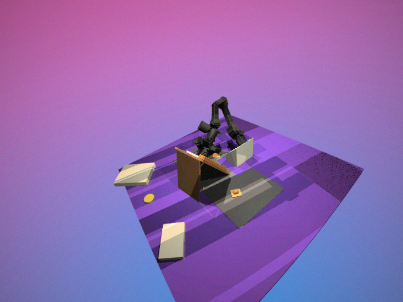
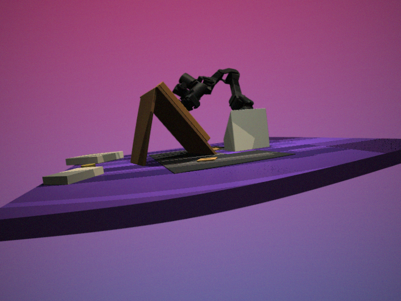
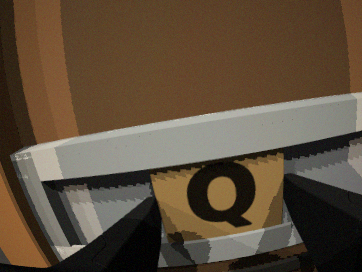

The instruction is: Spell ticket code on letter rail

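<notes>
dim wrist view, hard-edged shadows, grainy surfaces, light source unseen

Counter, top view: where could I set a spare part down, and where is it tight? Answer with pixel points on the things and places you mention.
Likely room: the purple stretch between the gray mat (image 1: 260, 194) (image 2: 252, 161) and the counter's right edge. Crowded: behind the brown board (image 1: 189, 175) (image 2: 184, 123), where the gripper (image 3: 221, 196) grips the Q tile (image 3: 220, 197).

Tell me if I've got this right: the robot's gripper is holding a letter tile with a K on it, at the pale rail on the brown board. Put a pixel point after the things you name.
The letter is wrong: the wrist view shows a Q on the letter tile (image 3: 270, 200). The gripper (image 3: 221, 196) does hold it at the pale rail (image 3: 200, 122) on the brown board (image 3: 200, 60).
</notes>
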Tool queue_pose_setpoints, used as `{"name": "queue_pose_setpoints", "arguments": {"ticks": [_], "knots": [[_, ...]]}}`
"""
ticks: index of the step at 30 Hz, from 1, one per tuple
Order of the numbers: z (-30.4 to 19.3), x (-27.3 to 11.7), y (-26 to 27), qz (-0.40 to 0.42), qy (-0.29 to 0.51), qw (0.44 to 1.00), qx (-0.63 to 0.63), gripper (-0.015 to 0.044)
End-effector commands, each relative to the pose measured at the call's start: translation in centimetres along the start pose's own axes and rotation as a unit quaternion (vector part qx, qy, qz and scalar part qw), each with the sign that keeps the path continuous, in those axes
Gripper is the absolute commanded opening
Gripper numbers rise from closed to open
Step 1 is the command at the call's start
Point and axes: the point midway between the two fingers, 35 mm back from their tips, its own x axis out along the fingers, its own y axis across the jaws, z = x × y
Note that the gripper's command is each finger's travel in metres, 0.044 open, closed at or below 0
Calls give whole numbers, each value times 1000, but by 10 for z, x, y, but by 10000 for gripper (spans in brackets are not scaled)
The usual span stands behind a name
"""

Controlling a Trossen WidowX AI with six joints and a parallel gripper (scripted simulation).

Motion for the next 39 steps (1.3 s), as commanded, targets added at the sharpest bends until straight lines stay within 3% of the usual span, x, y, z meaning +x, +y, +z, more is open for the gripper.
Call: {"name": "queue_pose_setpoints", "arguments": {"ticks": [1,39], "knots": [[-1,1,3,-1,2,1000,1,0],[-1,1,28,-1,2,1000,2,0]]}}
